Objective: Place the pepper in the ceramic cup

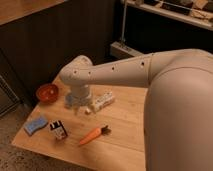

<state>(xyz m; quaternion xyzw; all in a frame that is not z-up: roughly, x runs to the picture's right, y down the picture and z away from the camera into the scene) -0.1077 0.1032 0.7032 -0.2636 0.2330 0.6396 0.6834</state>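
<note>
Nearest to you, the pepper lies on the tabletop with its stem end to the right, well apart from the gripper. Further back, the gripper hangs low with fingers spread and holds nothing. The cup stands just beside it, partly hidden.

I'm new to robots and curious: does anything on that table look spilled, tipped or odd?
Nothing stands out. The pepper lies flat on the table near the front edge; the gripper hangs by the cup farther back.
</note>
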